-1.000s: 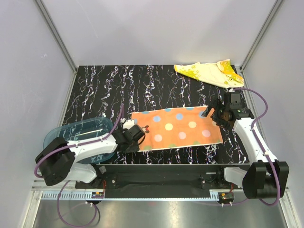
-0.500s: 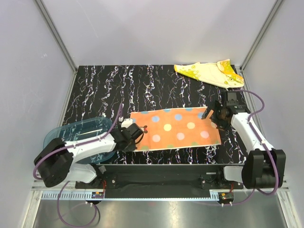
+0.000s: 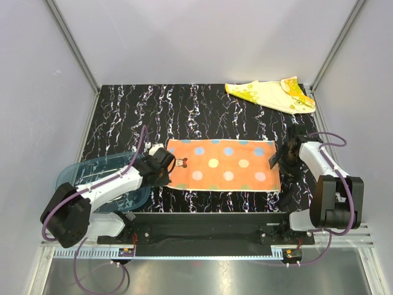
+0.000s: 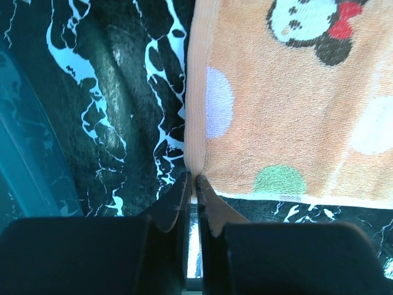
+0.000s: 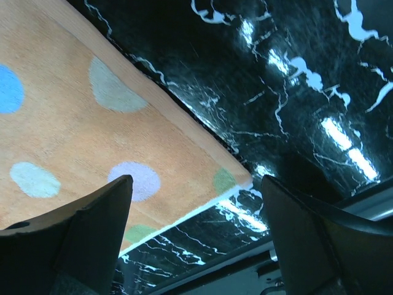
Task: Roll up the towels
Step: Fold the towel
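L gripper (image 4: pixel 191 179) pinches orange towel (image 4: pixel 288 110) by left corner, prob. to start the roll. R gripper (image 5: pixel 195 181) gapes wide over opposite corner (nothing held).

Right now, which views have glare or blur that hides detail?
Left wrist view: the orange towel is sharp, while the left claw sits in dark shadow. Right wrist view: lamp glare streaks the table. Top external view: even light, no blur.

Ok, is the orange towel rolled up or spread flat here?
Spread flat. In the top view the orange towel lies as one full rectangle, no rolled end; the left gripper is shut on its corner.
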`<action>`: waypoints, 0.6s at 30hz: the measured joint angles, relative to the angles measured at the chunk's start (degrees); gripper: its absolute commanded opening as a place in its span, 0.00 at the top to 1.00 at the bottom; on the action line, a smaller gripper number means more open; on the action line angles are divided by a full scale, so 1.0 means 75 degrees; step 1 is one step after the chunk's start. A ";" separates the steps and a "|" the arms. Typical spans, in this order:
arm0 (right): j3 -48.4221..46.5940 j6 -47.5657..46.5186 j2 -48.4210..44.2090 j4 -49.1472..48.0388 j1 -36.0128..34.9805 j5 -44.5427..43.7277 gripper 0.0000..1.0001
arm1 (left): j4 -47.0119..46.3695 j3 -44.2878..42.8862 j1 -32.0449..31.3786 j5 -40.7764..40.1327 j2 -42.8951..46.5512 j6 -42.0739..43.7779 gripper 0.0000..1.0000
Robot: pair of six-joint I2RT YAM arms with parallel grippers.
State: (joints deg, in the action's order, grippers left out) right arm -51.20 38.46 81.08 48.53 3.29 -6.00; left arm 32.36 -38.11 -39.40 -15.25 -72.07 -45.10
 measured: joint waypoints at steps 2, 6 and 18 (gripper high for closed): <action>0.0061 0.0122 -0.0099 0.0149 0.0006 0.0003 0.14 | -0.0061 -0.0017 0.0064 0.0085 -0.0003 0.0090 0.92; 0.0181 0.0239 -0.0122 0.0149 0.0006 0.0085 0.21 | -0.0187 -0.0023 0.0187 0.0262 -0.0006 0.0271 0.92; 0.1081 0.0382 0.0329 -0.0085 0.0003 0.0612 0.39 | -0.0280 -0.0157 0.0490 0.0615 0.0076 0.0510 0.94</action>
State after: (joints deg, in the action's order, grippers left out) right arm -43.09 41.32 83.55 47.90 3.31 -1.41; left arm 30.26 -39.29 -35.73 -10.63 -71.50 -41.28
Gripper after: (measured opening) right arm 0.626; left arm 0.073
